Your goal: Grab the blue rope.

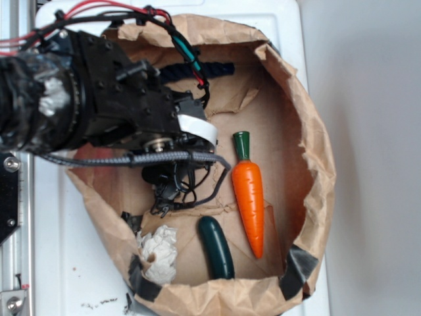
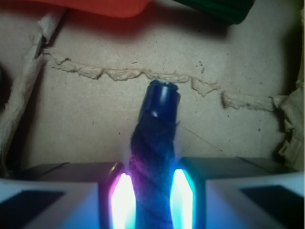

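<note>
Wrist: blue rope (image 2: pixel 155 157) between the hand's (image 2: pixel 152 198) fingers.

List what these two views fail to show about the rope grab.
- Exterior: the arm hides most of the blue rope; only one stretch shows.
- Wrist: the blue rope runs off the bottom edge between the fingers, so its length is unknown.
- Wrist: glare at the pads hides whether they touch the rope.
- Wrist: the carrot is cropped by the top edge.
</note>
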{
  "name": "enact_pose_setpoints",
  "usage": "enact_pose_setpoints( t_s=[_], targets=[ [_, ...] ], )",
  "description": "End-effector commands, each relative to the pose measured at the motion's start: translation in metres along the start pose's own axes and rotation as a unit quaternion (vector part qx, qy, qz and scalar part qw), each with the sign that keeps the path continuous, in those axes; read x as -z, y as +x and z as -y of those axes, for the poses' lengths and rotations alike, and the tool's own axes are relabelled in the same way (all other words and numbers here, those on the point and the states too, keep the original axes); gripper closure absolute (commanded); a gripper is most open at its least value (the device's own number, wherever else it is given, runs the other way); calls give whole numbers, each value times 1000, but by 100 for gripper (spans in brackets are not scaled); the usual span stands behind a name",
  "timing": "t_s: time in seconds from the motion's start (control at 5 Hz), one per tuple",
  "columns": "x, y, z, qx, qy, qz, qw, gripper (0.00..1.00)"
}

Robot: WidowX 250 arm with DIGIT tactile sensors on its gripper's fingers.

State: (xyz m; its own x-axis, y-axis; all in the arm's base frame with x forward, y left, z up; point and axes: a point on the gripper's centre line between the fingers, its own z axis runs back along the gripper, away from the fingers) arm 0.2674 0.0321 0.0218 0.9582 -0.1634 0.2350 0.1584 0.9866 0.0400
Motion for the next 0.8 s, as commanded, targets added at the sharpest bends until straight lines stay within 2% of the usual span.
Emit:
enact_pose_setpoints(
  t_s=[0.0,0.4,0.6],
  targets=[
    [-31,15,-4,-16,-11,15,1000,100],
    [-102,24,7,-102,2,49,994,100],
    [-124,32,9,-134,10,53,990,100]
  ],
)
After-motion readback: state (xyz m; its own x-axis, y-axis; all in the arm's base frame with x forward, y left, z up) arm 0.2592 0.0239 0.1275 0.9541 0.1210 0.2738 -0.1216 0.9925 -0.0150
